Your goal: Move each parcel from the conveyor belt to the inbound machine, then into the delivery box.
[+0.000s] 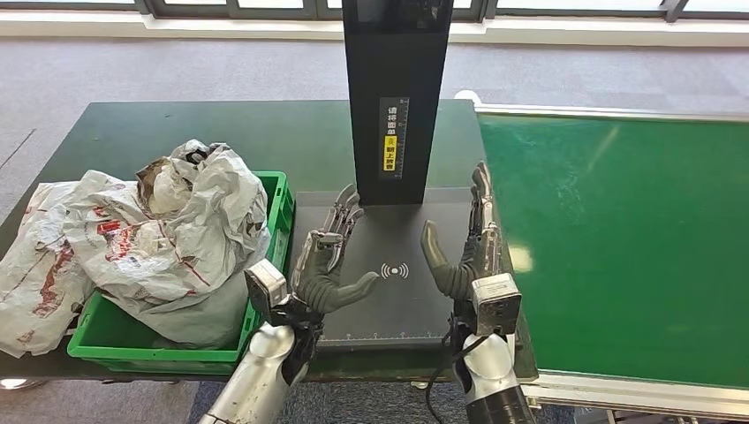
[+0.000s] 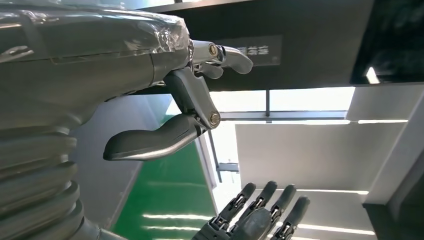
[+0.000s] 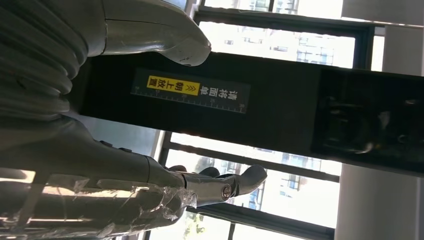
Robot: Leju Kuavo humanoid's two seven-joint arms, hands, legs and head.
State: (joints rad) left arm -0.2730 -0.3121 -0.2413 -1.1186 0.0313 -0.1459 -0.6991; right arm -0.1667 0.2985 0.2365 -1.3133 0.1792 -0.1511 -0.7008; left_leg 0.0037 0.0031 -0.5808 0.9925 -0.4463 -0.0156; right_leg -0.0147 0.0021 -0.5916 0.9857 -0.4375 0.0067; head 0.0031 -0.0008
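Both hands hover over the black plate of the inbound machine (image 1: 389, 291), palms facing each other with nothing between them. My left hand (image 1: 329, 261) has its fingers spread and its thumb pointing inward; the left wrist view shows that left hand (image 2: 165, 100) with the right hand's fingers beyond. My right hand (image 1: 470, 238) stands with fingers straight up; the right wrist view shows that right hand (image 3: 125, 165) before the machine's black column (image 3: 240, 105). Several white crumpled parcels (image 1: 159, 234) fill and overflow the green delivery box (image 1: 115, 340) on the left. The green conveyor belt (image 1: 618, 230) on the right carries nothing.
The machine's column (image 1: 396, 88) rises behind the plate, with a yellow label. The dark green table (image 1: 265, 132) extends behind the box. One parcel (image 1: 35, 283) hangs over the box's left side. The belt's metal rail (image 1: 618, 393) runs along its near edge.
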